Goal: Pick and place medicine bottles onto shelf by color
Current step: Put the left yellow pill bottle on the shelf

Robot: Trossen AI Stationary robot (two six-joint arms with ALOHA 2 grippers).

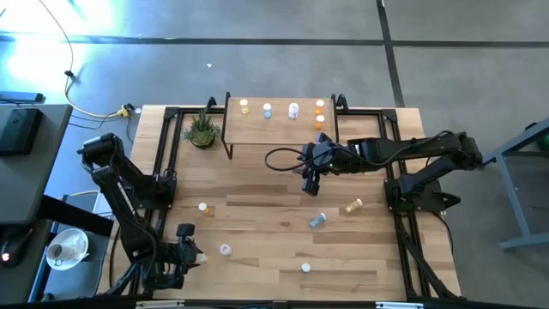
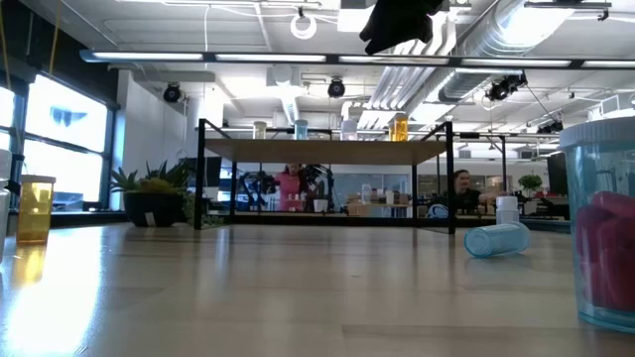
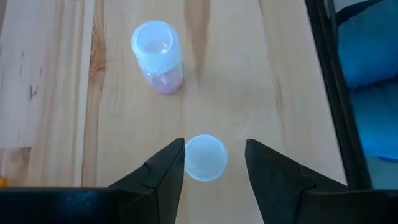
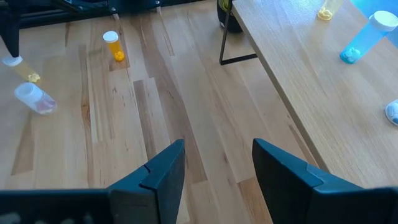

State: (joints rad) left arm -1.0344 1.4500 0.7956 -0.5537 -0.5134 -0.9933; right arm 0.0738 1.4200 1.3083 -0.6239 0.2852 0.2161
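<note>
A teal bottle [image 2: 496,240] lies tipped beside the shelf [image 2: 327,151].

Plank tabletop [image 1: 257,215], light wood, taken as landmark. Around it, grey concrete floor [image 1: 257,64] crossed by dark seams. Left of the table, a dark desk surface [image 1: 21,129]; a yellow cable [image 1: 86,107] runs over the floor between desk and table. Strong glare on the floor at the far left corner. Beyond the table's far edge, an open industrial room: white ceiling with exposed ducts [image 2: 466,59] and pipes, strip lighting. Large bright windows [image 2: 60,149] on the left behind the table. 2 people [image 2: 290,183] visible far back among benches, details unclear.
</note>
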